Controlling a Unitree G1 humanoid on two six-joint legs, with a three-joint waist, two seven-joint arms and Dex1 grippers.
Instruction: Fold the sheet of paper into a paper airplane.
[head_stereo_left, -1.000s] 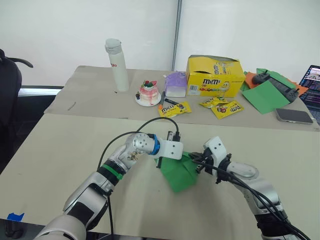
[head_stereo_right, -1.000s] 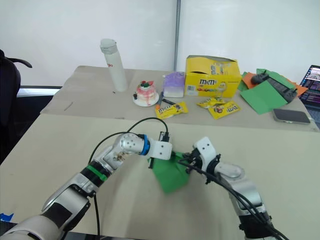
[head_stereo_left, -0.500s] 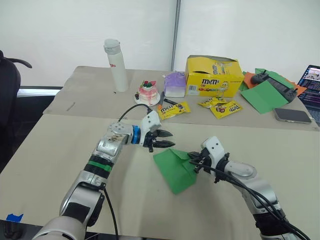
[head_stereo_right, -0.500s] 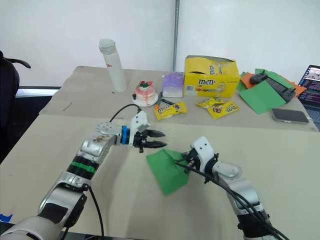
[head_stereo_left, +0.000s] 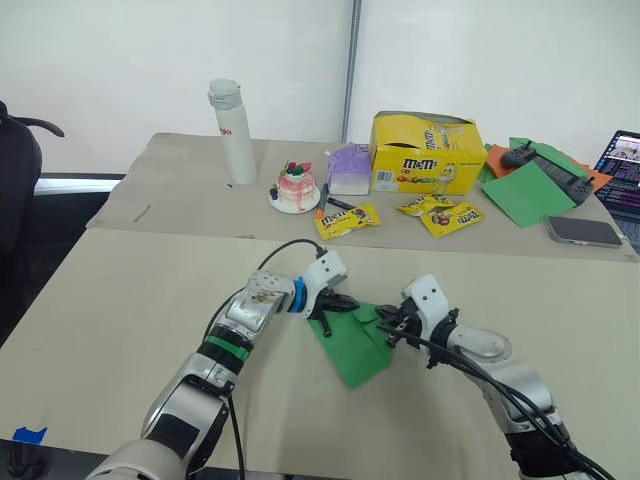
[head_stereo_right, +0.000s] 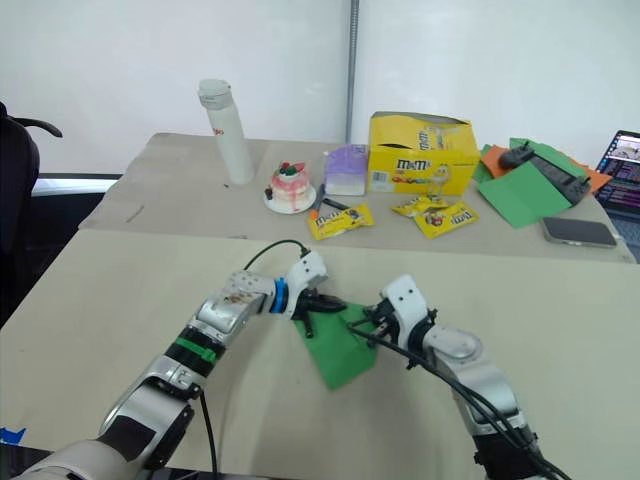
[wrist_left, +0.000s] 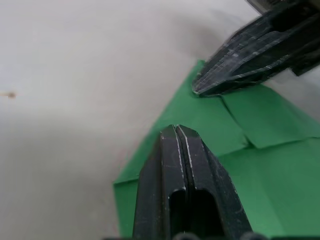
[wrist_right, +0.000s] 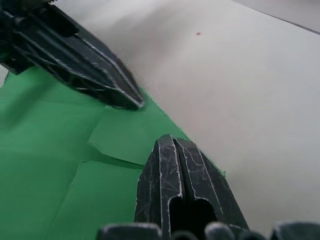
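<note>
Paper (head_stereo_left: 352, 340): a bright green sheet, partly folded, lying flat on the near tabletop (head_stereo_left: 120, 300) between my two hands. It reads as a wedge that narrows toward me, not yet an airplane.
Look of the paper: in the wrist views I see layered flaps, with a small folded corner lying over a larger panel and crease lines crossing near the far edge.
Left hand (head_stereo_left: 340, 301): fingers pressed together with nothing between them, tips down at the far left corner of the paper. I judge it is there to pin or press a flap, not to grip.
Right hand (head_stereo_left: 392, 322): fingers also closed on nothing, tips resting on the far right edge of the paper. I take it as holding the sheet so it cannot slide.
Why both hands sit close: their tips nearly meet over the folded corner, which suits flattening a crease from two sides.
Farther back: a yellow candy box (head_stereo_left: 428, 152), candy packets (head_stereo_left: 349, 218), a small cake (head_stereo_left: 297, 184) and a white bottle (head_stereo_left: 234, 130), all well apart from the paper.
Far right: another green sheet (head_stereo_left: 530, 190) over orange paper, and a phone (head_stereo_left: 587, 231).
</note>
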